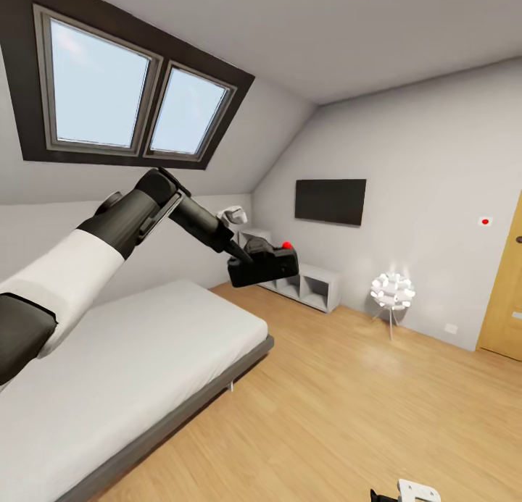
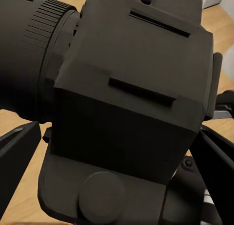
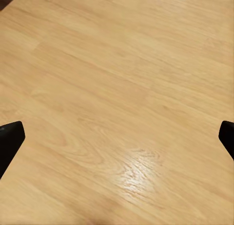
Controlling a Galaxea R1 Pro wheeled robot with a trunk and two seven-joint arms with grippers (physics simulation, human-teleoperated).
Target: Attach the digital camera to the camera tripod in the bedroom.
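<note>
Head view: left arm extended forward and up over the bed. Left gripper clenched on the digital camera, held in the air above the bed's far corner, red button on top. Behind it, low white shelf unit against the far wall. Dark wall screen above the shelf. White flower-shaped lamp on thin legs, standing on the wood floor near the oak door. Two skylights in the sloped ceiling.

Left wrist view: digital camera close up, matte black block with ribbed lens barrel to one side and two narrow slots on its faces. Dark fingers on either side of the body, pressed against it. Wood floor behind.

Right wrist view: right gripper released, fingertips wide apart at the frame edges, nothing between them. Light wood plank floor beneath, with a glare patch.
</note>
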